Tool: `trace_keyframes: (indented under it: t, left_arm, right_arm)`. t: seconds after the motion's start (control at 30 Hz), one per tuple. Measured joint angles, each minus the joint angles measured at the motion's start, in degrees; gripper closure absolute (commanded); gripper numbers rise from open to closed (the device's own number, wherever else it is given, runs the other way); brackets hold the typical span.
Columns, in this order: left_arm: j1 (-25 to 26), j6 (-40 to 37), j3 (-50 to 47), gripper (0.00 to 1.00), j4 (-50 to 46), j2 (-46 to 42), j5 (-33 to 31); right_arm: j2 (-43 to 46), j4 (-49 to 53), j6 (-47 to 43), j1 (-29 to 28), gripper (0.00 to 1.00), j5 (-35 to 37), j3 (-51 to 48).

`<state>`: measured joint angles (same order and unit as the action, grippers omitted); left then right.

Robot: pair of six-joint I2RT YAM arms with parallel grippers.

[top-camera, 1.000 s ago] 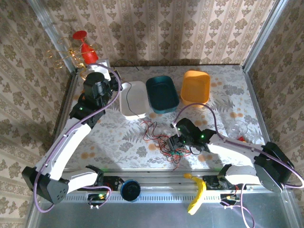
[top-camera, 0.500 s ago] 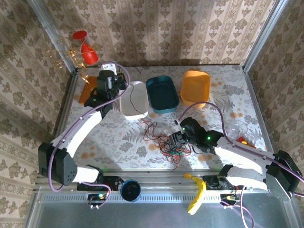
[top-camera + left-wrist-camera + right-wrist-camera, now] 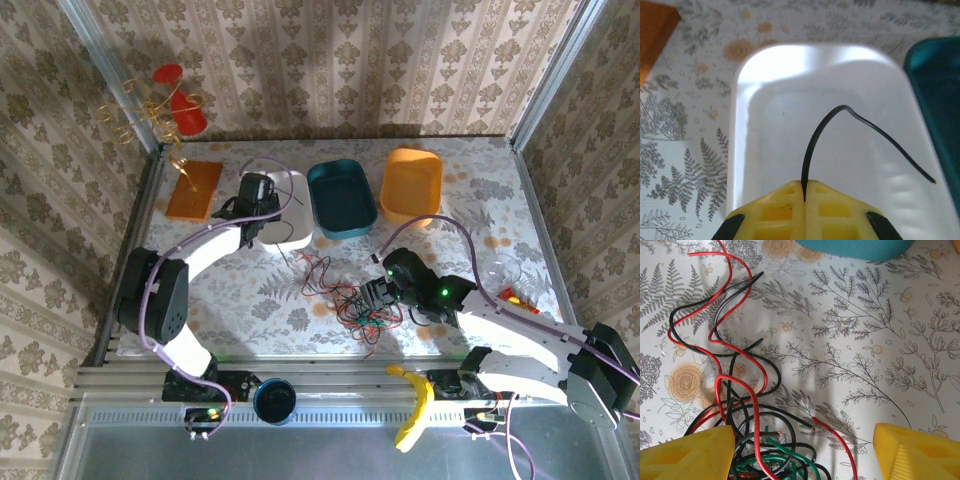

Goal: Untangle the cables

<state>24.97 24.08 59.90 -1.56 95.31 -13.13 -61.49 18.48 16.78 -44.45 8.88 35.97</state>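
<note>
The left jaws, closed on the end of a black cable (image 3: 812, 145), have swung from the far-left corner to above the white tub (image 3: 740, 125). The right jaws stay open, barely shifted, over the tangled red, black and green cables (image 3: 350, 300) near the middle of the worktop (image 3: 230, 290), towards its near edge.

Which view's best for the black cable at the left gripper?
Left wrist: the black cable leaves the shut left gripper and arcs over the white tray. Top external gives a faint thread; right wrist, black loops in the tangle.
</note>
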Motion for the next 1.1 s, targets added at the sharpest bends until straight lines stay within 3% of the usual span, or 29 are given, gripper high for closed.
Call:
trace_keyframes:
  t: [0.5,0.57,0.63,0.7,0.87,1.0,1.1]
  left_arm:
    - [-2.21,-0.04,20.44,1.0,-9.05,19.74,-2.1]
    - [-2.25,-0.72,22.25,0.88,-9.97,20.2,-2.45]
    - [-2.23,-1.77,23.87,0.58,-11.02,20.2,-2.82]
    - [-2.12,-2.54,25.55,0.35,-11.69,20.09,-3.28]
    - [-1.73,-6.73,26.21,0.17,-13.31,16.48,-5.25]
    - [-0.13,-10.19,25.4,0.16,-13.53,8.46,-7.5]
    - [0.98,-11.32,23.3,0.17,-13.42,0.39,-5.62]
  right_arm:
    - [0.0,2.78,0.0,0.0,0.25,1.09,0.66]
    - [0.0,2.99,0.0,0.0,0.25,1.14,0.68]
    - [0.0,3.02,0.0,0.0,0.25,1.25,0.68]
    - [0.0,3.02,0.0,0.0,0.25,1.27,0.68]
    - [0.0,2.99,-0.02,0.0,0.25,1.25,0.68]
    - [0.0,2.99,-0.04,-0.02,0.25,1.22,0.68]
    - [-0.33,2.99,-0.09,-0.02,0.26,1.14,0.81]
